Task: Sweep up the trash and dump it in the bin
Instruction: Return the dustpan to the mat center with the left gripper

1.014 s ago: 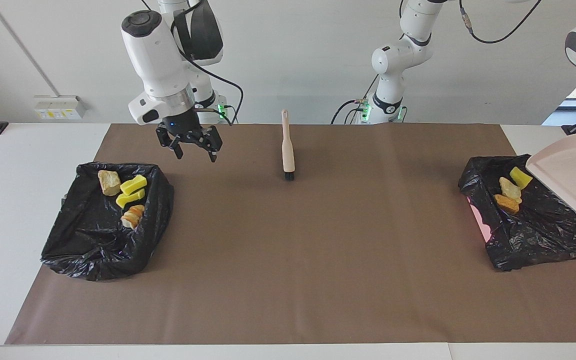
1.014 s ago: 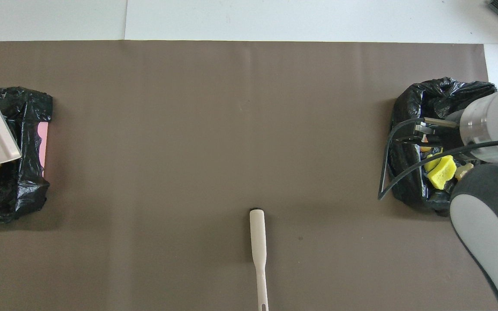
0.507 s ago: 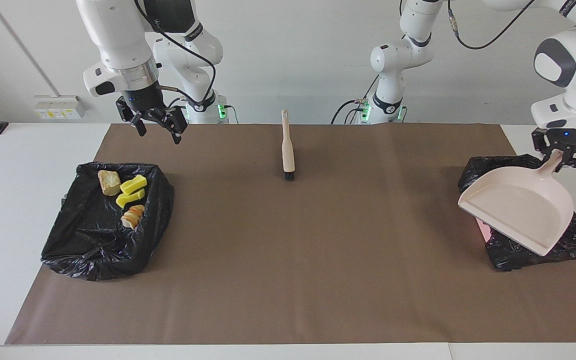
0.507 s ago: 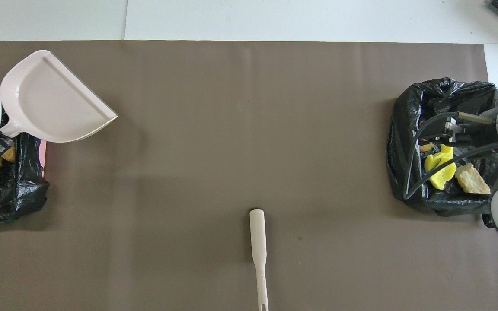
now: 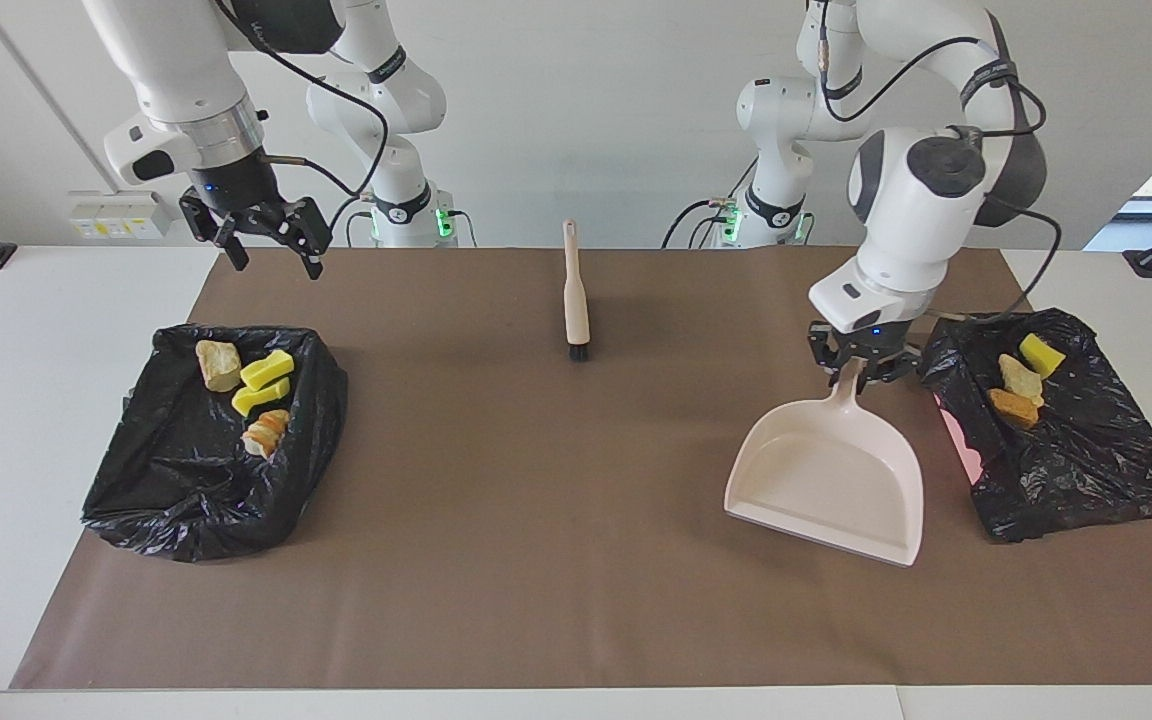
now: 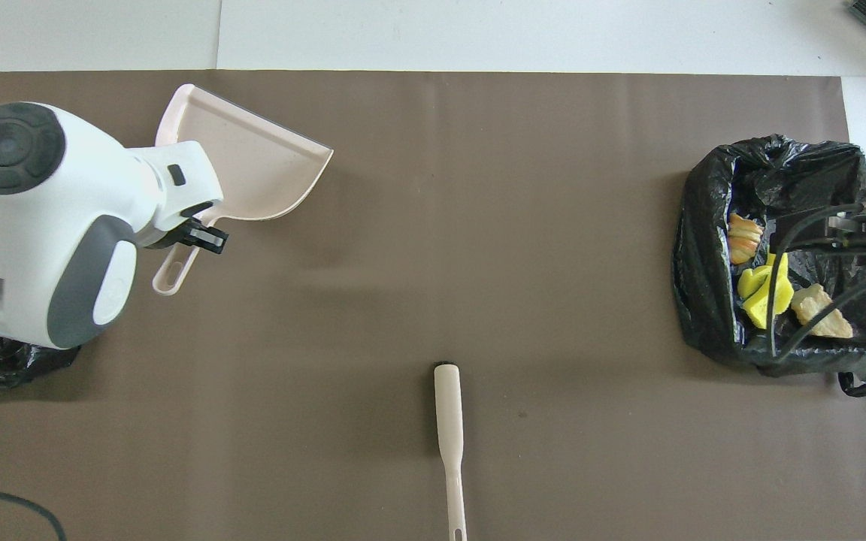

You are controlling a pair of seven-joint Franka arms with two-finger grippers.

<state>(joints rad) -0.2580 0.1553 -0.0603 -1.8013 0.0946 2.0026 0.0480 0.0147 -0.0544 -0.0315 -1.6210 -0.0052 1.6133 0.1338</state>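
While the left tool (image 5: 861, 372) is clamped on the handle of the pale pink dustpan (image 5: 829, 478), we see the pan held well above the brown mat (image 5: 576, 560), just beside the black-bagged bin (image 5: 1066, 440) at the left arm's end of the tabletop (image 5: 56, 290). The dustpan's long axis runs away from the robots: handle toward them, open lip pointing away. The lip is clear of the mat.

The trash sits in two bins. In the bin at the left arm's end we count a yellow sponge scrap (image 5: 1040, 354), a tan bread lump and an orange-brown one. In the other bin (image 5: 206, 440), at the right arm's end, lie a tan lump (image 5: 218, 364), two yellow sponge scraps (image 5: 264, 382) lying side by side with their long axes slanted across the bin, and a golden pastry piece (image 5: 266, 432).

The right tool (image 5: 264, 238) hangs in the air with its fingers spread apart and empty, over that second bin.

The brush (image 5: 574, 290) lies between the two arms, handle toward the robots, black bristles pointing away.

We can read no writing or labels anywhere.

The facing view shows both bins' contents; in the overhead view the left arm (image 6: 49, 225) covers most of the bin at its end, and the right tool and its cables cross the other bin (image 6: 779, 248).
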